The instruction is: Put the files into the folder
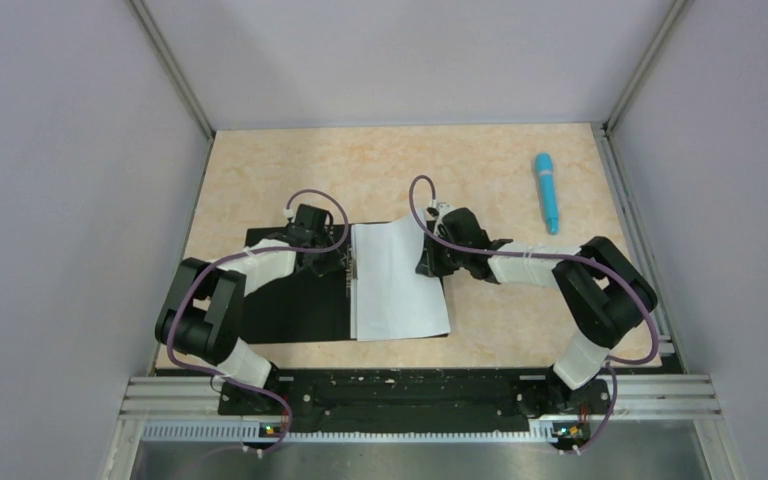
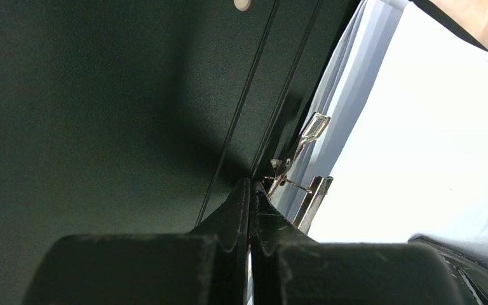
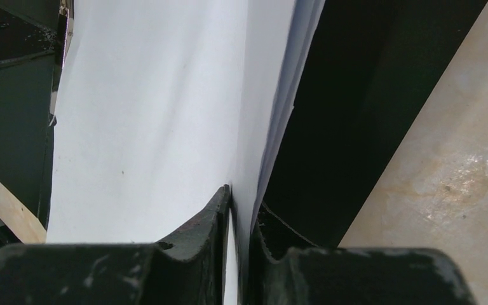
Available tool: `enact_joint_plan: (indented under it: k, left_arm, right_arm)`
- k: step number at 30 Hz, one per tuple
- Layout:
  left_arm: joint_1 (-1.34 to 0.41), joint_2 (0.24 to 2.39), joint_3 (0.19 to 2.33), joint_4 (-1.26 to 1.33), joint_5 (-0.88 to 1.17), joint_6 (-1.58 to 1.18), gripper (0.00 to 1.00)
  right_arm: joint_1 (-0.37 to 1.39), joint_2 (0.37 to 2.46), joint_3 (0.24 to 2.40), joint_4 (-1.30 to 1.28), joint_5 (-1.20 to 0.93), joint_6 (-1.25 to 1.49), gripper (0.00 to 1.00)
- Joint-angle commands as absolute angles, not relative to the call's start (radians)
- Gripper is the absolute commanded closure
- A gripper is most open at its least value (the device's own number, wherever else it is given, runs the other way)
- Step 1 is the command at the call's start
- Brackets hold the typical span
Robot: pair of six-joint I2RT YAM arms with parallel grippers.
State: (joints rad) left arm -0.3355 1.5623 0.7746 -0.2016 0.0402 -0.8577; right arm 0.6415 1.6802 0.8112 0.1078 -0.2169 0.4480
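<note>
My left gripper (image 2: 251,185), jaws pressed together, sits against the black inside of the open folder (image 1: 290,310), while my right gripper (image 3: 241,202) has its jaws slightly open around the raised edge of the files (image 1: 400,285).

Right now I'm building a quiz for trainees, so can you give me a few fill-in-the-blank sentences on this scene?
1. The pen on the table is ___.
2. The open folder is ___ inside.
3. Seen from above, the paper lies on the folder's ___ half.
4. The right pincer has its jaws slightly open around the edge of the ___.
Missing words: blue, black, right, paper.
</note>
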Motion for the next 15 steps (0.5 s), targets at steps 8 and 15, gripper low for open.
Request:
enact_joint_plan:
  k: [8,15]
  left_arm:
    - [-0.346,1.594,0.739,-0.248,0.043,-0.854,1.00]
    - [-0.347,1.589,0.739,-0.252,0.039,-0.853,1.00]
  right_arm:
    - [0.641,1.593,0.776,0.140,-0.193,0.455,0.64]
    - [0.619,1.547,0.756,0.090,-0.102,0.464,0.41]
